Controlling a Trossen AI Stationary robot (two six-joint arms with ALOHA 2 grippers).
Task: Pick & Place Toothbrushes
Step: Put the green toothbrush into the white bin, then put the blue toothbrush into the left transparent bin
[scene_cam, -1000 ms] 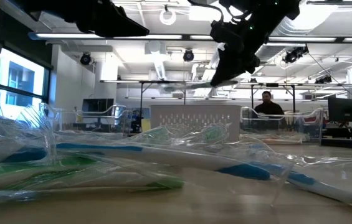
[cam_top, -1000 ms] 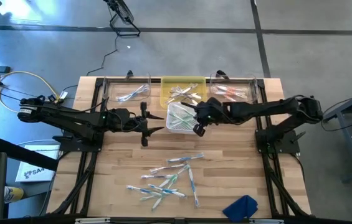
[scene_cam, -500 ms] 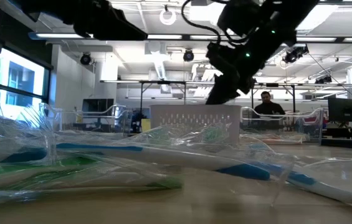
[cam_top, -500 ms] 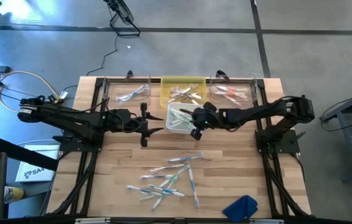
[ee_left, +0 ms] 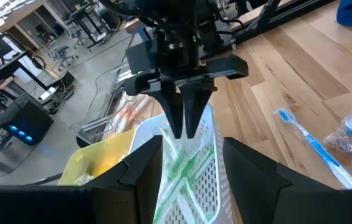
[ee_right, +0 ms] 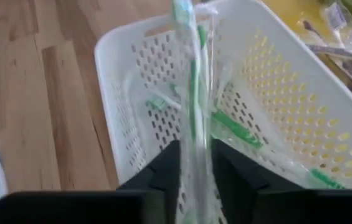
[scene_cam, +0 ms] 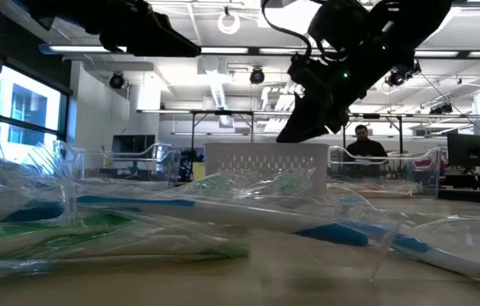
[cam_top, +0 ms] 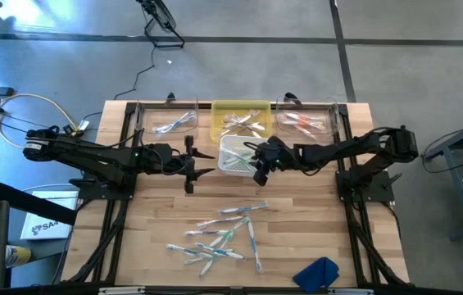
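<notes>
- Right gripper (cam_top: pixel 257 170): poised over the white basket's (cam_top: pixel 229 166) near rim, fingers (ee_right: pixel 163 167) flanking a wrapped green toothbrush (ee_right: pixel 192 93); whether they are pinching it cannot be told.
- Step in hand: releasing. Part the fingers fully and lift straight up, so the wrapper falls inside.
- Left gripper (cam_top: pixel 192 164): waits beside the basket, spread.
- Remaining toothbrushes (cam_top: pixel 223 233): scattered on the table's near half.

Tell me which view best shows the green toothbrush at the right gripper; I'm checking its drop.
The right wrist view: the wrapped green toothbrush stands between the right gripper fingers over the white basket. The low view shows no toothbrush there.
</notes>
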